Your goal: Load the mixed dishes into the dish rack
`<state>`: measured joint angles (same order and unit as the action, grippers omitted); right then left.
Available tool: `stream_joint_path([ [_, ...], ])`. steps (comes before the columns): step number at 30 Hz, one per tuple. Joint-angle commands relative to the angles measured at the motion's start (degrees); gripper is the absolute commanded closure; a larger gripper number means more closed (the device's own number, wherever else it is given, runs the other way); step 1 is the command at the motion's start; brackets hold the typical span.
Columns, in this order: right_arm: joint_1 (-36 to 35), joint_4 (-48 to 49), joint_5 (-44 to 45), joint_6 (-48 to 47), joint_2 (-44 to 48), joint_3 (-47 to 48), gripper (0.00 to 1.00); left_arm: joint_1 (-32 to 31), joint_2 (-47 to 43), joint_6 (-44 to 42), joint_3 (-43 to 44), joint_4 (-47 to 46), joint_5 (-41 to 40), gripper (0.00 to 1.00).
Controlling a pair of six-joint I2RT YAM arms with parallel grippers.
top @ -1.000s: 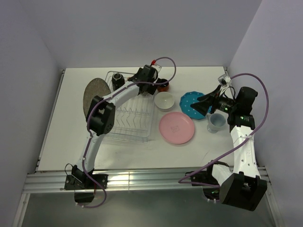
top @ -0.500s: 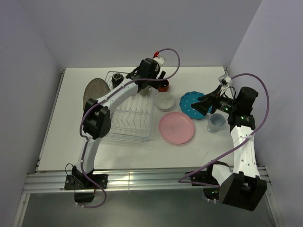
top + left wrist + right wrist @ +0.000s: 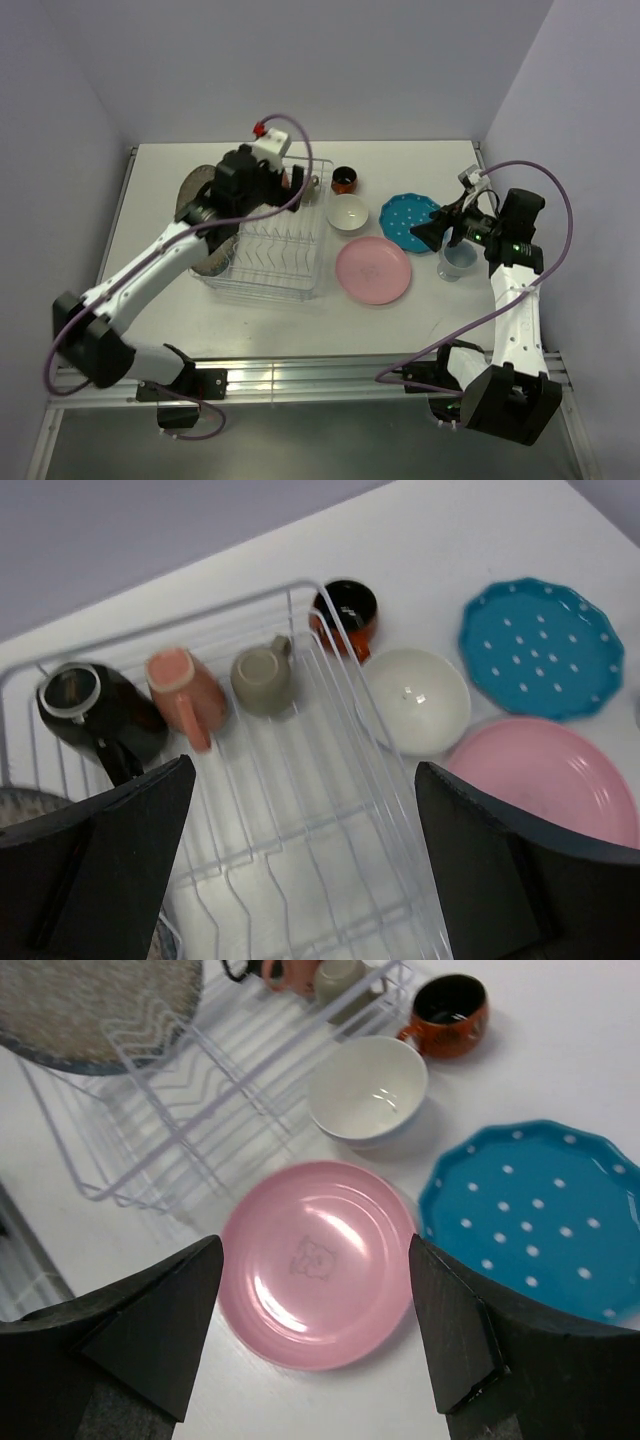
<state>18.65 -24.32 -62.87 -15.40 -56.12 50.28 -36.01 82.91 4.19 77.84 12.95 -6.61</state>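
Over the rack [image 3: 268, 265]: left gripper [image 3: 303, 780] wide open, empty.
Three mugs [image 3: 185, 695] lie at the far end, probably leaving prongs free for plates. Right gripper [image 3: 315, 1260] hangs open, empty, by the teal plate [image 3: 540, 645]; pink plate [image 3: 545, 790] and bowl [image 3: 415, 700] sit on the table.

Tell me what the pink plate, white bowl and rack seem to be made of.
Pink plate: glossy, smooth, with bright highlights and a faint motif at its centre; glazed ceramic or hard plastic, the look leaves it open.
White bowl: likely glazed ceramic, shiny with small glints inside.
Rack: thin stiff wire, silvery white; coated or bare metal, I cannot tell.
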Motion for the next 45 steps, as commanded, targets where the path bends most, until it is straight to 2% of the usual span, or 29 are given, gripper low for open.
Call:
stream_joint_path([
  [1, 0.33, -8.54, 7.49, -11.13, -0.04, 4.29, 0.18, 1.29, -8.28, 4.34, -13.66, -9.16, 8.36, 0.01],
  [4, 0.42, -11.98, 10.57, -16.49, -1.10, 5.61, 0.16, 1.21, -12.68, 3.90, -19.03, -11.98, 10.03, 0.01],
  [9, 0.42, -14.79, 17.05, -18.61, -4.52, 7.37, 0.15, 1.20, -14.09, 2.50, -16.23, -7.41, 15.39, 0.01],
  [16, 1.64, -20.59, 30.16, -26.68, -9.44, 11.76, 0.16, 1.20, -18.49, 0.65, -18.96, -7.59, 14.09, 0.01],
  [25, 7.45, -25.61, 31.93, -40.04, -12.08, 12.56, 0.22, 1.20, -19.98, 1.44, -19.05, -7.76, 16.01, 0.01],
  [34, 8.77, -24.64, 36.68, -40.33, -22.98, 13.09, 0.36, 1.29, -20.95, 1.09, -19.40, -7.85, 15.66, 0.01],
  [45, 8.85, -17.70, 39.41, -37.86, -26.94, 11.07, 0.45, 1.29, -20.60, 0.91, -19.31, -7.85, 15.66, 0.01],
])
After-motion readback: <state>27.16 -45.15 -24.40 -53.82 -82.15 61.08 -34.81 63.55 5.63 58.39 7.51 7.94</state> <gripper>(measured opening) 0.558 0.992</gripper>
